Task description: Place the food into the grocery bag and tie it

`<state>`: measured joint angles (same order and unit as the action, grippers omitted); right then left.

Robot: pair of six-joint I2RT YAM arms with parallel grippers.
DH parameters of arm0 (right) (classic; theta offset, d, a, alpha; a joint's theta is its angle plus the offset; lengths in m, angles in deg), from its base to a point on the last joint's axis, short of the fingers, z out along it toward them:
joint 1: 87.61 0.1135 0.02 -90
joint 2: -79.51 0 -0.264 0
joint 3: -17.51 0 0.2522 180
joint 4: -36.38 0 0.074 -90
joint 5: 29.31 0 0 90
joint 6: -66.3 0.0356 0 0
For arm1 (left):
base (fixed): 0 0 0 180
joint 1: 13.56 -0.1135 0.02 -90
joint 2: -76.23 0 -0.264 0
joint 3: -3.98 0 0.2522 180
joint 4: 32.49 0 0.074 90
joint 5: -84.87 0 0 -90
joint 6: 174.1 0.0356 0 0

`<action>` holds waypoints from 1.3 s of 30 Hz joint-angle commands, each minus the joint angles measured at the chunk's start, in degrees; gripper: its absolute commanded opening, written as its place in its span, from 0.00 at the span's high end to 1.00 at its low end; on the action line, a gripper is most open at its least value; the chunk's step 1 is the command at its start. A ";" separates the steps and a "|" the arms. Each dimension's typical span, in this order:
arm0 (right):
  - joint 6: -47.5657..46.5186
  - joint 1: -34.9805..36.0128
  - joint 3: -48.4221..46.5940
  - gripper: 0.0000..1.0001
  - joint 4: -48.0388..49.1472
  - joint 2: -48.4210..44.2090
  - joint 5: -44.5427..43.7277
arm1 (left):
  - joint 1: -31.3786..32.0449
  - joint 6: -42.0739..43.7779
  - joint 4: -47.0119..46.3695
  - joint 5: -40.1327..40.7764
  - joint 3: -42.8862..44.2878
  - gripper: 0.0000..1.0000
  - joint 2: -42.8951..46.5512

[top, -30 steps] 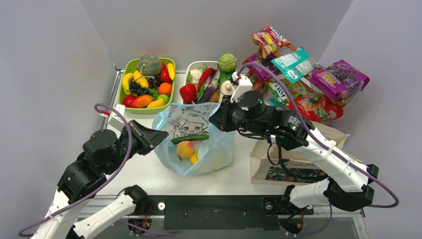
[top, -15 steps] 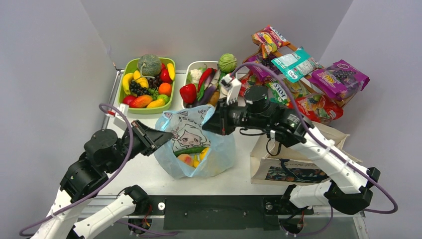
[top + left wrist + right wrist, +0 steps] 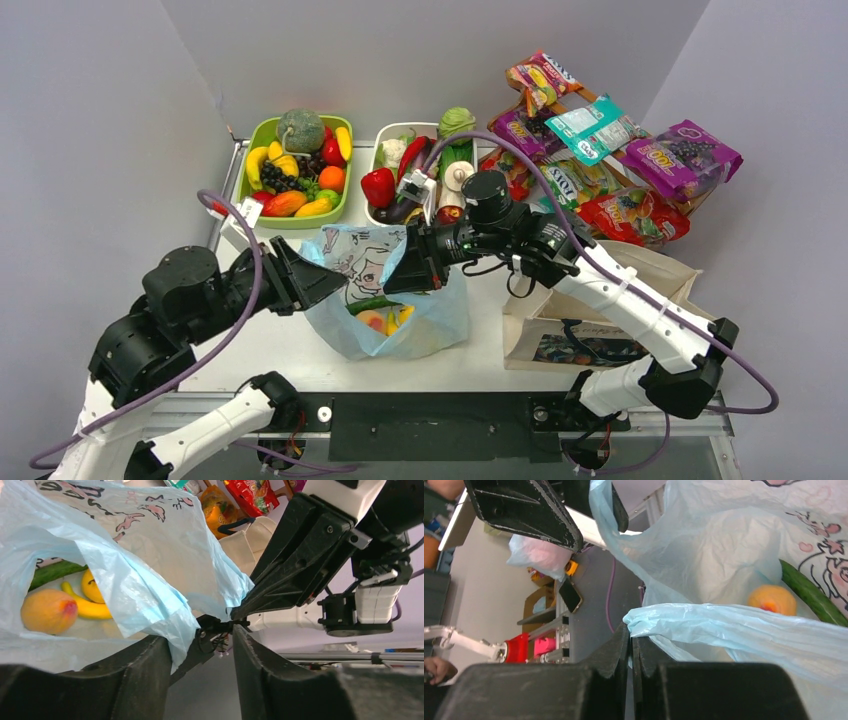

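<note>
The light-blue grocery bag [image 3: 432, 316] sits at the table's middle with its mouth drawn narrow. Inside lie food pieces: a peach [image 3: 48, 611], a yellow banana [image 3: 89, 609] and a green cucumber [image 3: 52, 572]. My right gripper [image 3: 630, 635] is shut on a bunched fold of the bag's rim [image 3: 724, 625] and holds it over the opening, reaching from the right [image 3: 395, 275]. My left gripper [image 3: 202, 642] stands open at the bag's left side [image 3: 328, 283]. A flap of blue plastic [image 3: 165, 620] drapes over its left finger, and nothing is pinched between the fingers.
A green tray [image 3: 262, 128] of toy fruit and a white tray [image 3: 385, 131] of toy vegetables stand at the back. Snack packets [image 3: 610, 150] hang on a rack at the back right. A beige canvas tote [image 3: 560, 330] lies right of the bag, under my right arm.
My left gripper has opened and let go of the bag's left edge. My right gripper has carried its side of the bag leftwards, narrowing the mouth.
</note>
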<state>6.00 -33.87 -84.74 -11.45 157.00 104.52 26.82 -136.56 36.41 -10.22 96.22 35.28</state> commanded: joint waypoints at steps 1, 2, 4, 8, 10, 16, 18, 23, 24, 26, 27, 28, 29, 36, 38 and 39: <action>-3.27 0.49 -2.99 1.00 3.66 1.96 8.26 | -0.24 8.79 7.83 -0.91 7.16 0.53 -1.22; -3.47 0.49 -3.22 1.00 3.65 2.66 8.89 | -0.22 10.68 8.60 -0.70 7.98 0.52 -1.36; -3.88 0.44 -3.70 1.00 3.65 3.76 10.58 | -0.22 13.19 10.88 0.14 10.21 0.47 -1.87; -4.49 0.16 -4.93 1.00 3.65 6.37 14.03 | -0.24 17.40 13.97 -0.91 12.91 0.34 -2.67; -4.59 0.08 -5.63 1.00 3.70 7.52 15.33 | -0.23 19.49 15.65 -2.08 13.88 0.30 -3.36; -5.94 -0.13 -7.72 1.00 3.65 9.55 20.29 | -0.22 24.34 18.92 3.05 14.49 0.46 -1.97; -6.00 -0.62 -9.12 1.00 3.66 10.42 21.73 | -0.16 25.24 19.78 4.34 15.36 0.49 -1.45; -5.93 -1.70 -11.53 1.00 3.72 13.08 24.56 | -0.10 27.15 20.30 8.47 16.20 0.52 -0.34; -6.26 -1.94 -12.02 1.00 3.73 13.36 25.65 | -0.12 27.92 19.78 9.23 15.29 0.54 0.17; -6.53 -2.24 -12.66 1.00 3.78 14.13 27.06 | -0.09 29.07 18.66 12.08 13.43 0.63 1.33; -6.55 -2.37 -12.84 1.00 3.88 14.76 27.92 | -0.07 29.79 18.20 13.33 11.91 0.67 2.50; -6.62 -2.68 -13.18 1.00 3.94 14.95 28.30 | -0.02 30.27 16.90 15.76 11.01 0.68 3.18; -6.64 -2.81 -13.28 1.00 4.03 15.45 28.89 | 0.06 31.34 15.28 16.84 9.15 0.69 4.68; -6.84 -3.71 -12.67 1.00 4.18 16.67 29.87 | 1.07 36.06 5.97 21.29 0.10 0.57 8.83; -6.90 -3.79 -12.45 1.00 4.19 16.62 29.60 | 1.08 36.78 3.74 24.58 -1.98 0.55 8.88; -6.85 -3.90 -12.20 1.00 4.19 16.63 29.61 | 1.12 37.82 1.75 25.29 -3.63 0.54 9.24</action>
<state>0.71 -37.33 -95.73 -10.35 174.05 131.95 27.65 -102.84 48.14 8.76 96.14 44.33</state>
